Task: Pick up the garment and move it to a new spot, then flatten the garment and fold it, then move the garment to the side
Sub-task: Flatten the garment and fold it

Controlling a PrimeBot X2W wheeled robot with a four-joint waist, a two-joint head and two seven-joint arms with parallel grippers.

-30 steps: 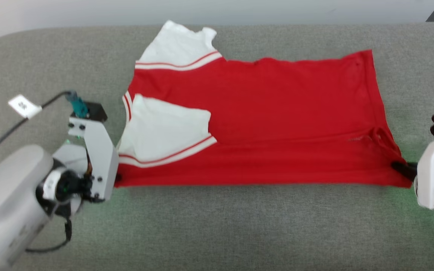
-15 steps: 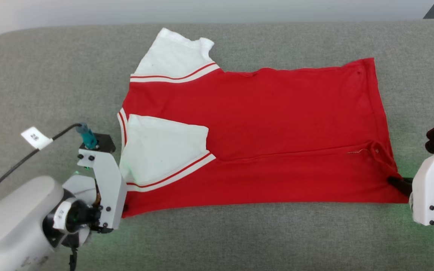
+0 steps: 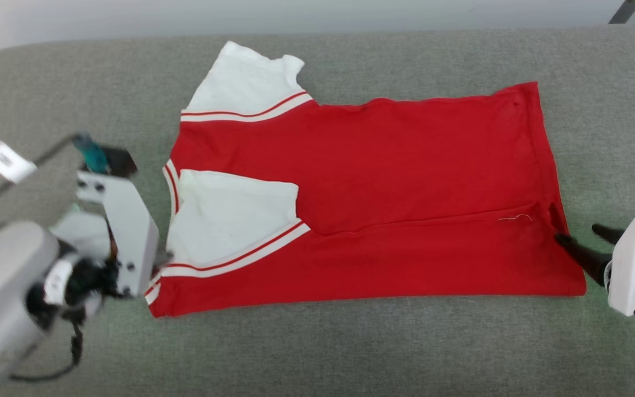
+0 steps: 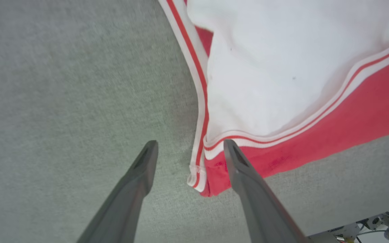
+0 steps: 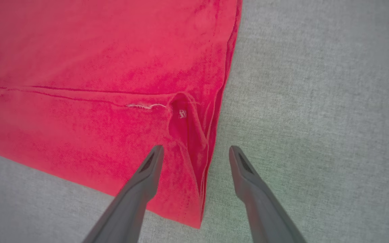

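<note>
Garment, half-folded, flat mid-worktop, sleeves at 9 o'clock, hem at 3: your left gripper and right gripper gape wide, empty, astride its 8 and 4 o'clock corners; pull back low and a finger may snag cloth, undoing the fold.

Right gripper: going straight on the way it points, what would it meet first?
Most likely the garment, at its hem edge: the right gripper stands open astride it, one finger over red cloth, one over the grey surface. Its height above the cloth is unclear.
</note>
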